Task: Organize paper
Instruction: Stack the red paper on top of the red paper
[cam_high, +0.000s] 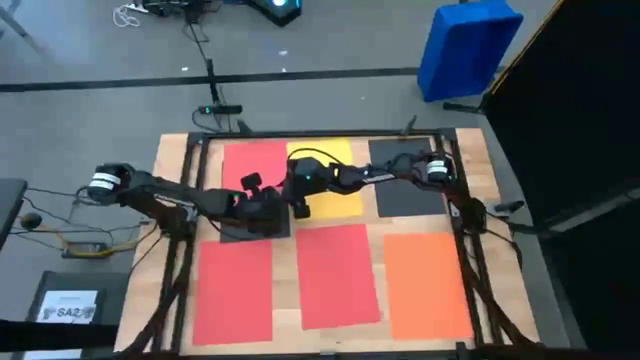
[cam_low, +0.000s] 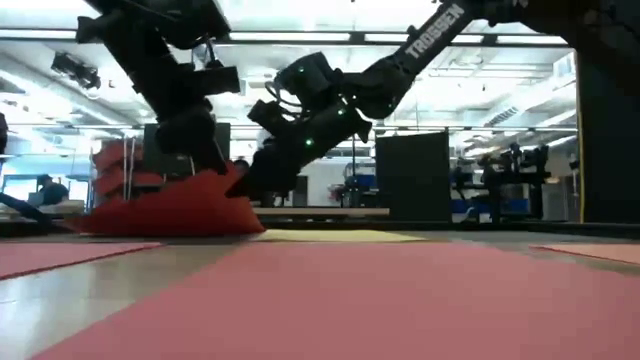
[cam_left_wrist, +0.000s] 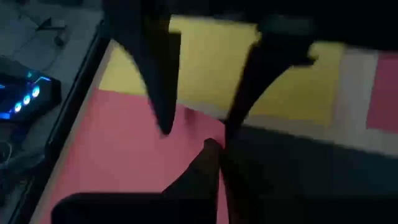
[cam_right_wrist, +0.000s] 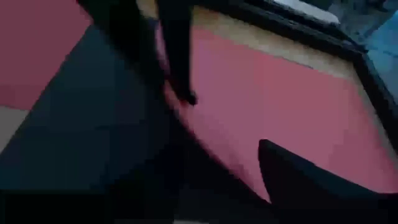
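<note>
Coloured paper sheets lie on the table: a partly lifted red sheet (cam_high: 255, 165) at the far left, then yellow (cam_high: 330, 180) and dark grey (cam_high: 408, 180). The near row holds two red sheets (cam_high: 232, 290) (cam_high: 338, 275) and an orange one (cam_high: 428, 285). Another dark sheet (cam_high: 250, 228) lies by the far red sheet's near edge. My left gripper (cam_high: 268, 205) is shut at that edge. My right gripper (cam_high: 298, 207) reaches in from the right. It is open, with its fingertips (cam_left_wrist: 165, 124) on either side of the same edge, close to the left gripper. My left gripper pinches the far red sheet at its near edge (cam_left_wrist: 198, 142), where red meets the dark sheet. Its fingers slant down from the table's left. The sheet is raised into a hump (cam_low: 170, 210), its lower edge on the table. I cannot tell whether the dark sheet is pinched too. My right gripper's tips stand at the sheet; touch I cannot tell.
A black frame (cam_high: 320, 135) runs around the work area on the wooden table. A blue bin (cam_high: 468, 45) stands on the floor beyond the far right corner. A dark box with a white label (cam_high: 68, 305) sits left of the table.
</note>
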